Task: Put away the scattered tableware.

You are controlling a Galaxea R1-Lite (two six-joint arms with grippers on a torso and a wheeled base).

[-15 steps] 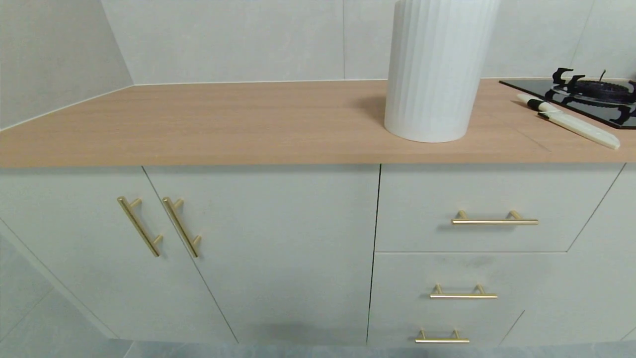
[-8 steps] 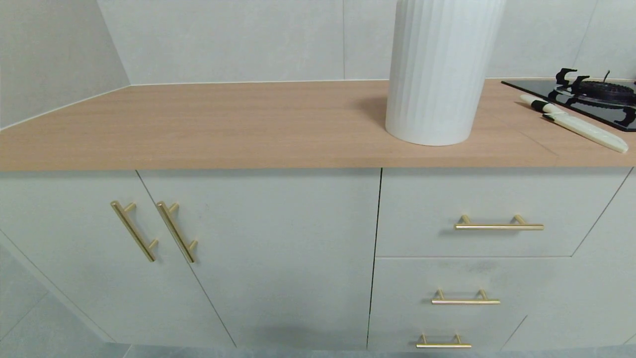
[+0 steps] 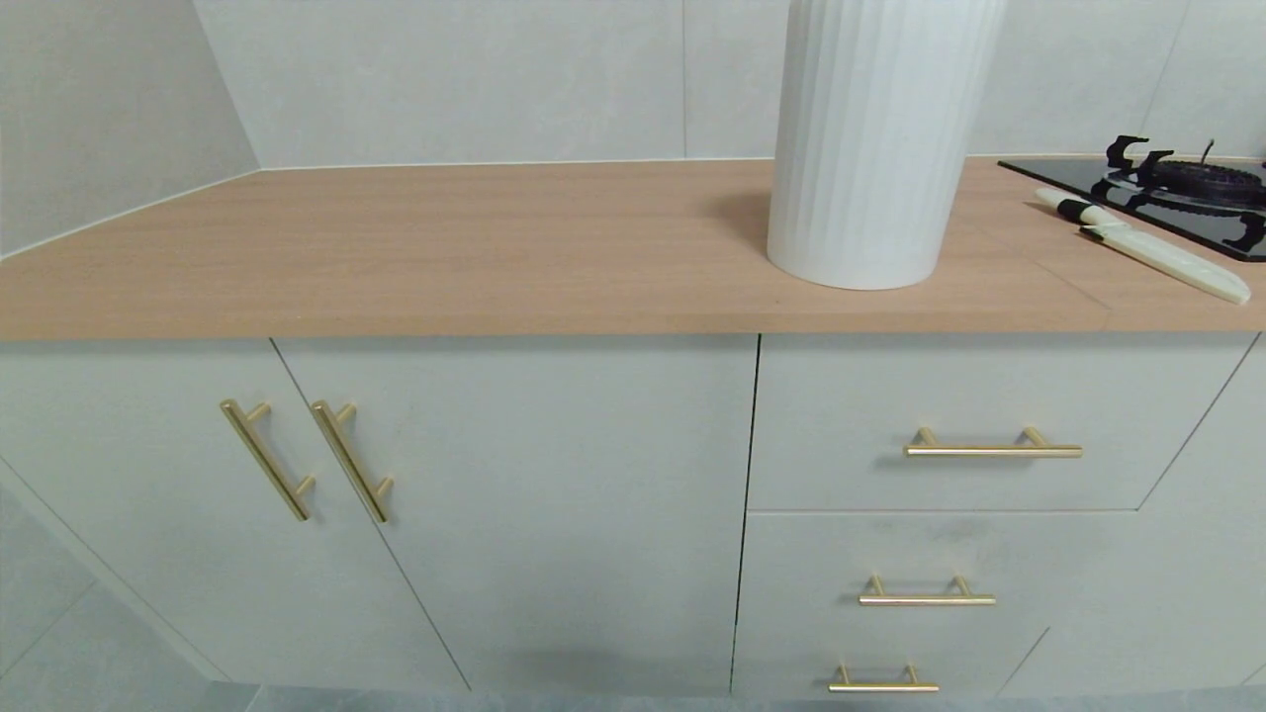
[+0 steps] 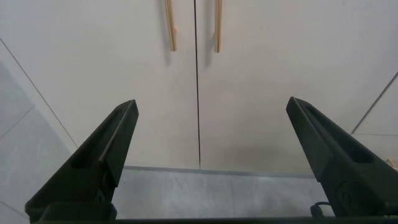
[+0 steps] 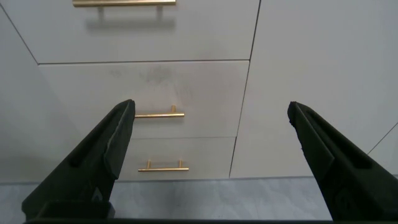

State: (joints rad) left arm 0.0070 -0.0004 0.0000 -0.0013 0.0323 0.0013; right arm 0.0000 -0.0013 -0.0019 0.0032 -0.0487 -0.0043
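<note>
On counter: cream knife, black band | left gripper apart | right gripper apart

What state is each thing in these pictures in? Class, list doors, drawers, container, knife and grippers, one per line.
Cabinet doors: both shut.
Top drawer: shut.
Middle drawer: shut.
Bottom drawer: shut.
White ribbed container: upright on the countertop.
Knife: lying flat on the countertop.
Left gripper: open, empty.
Right gripper: open, empty.
</note>
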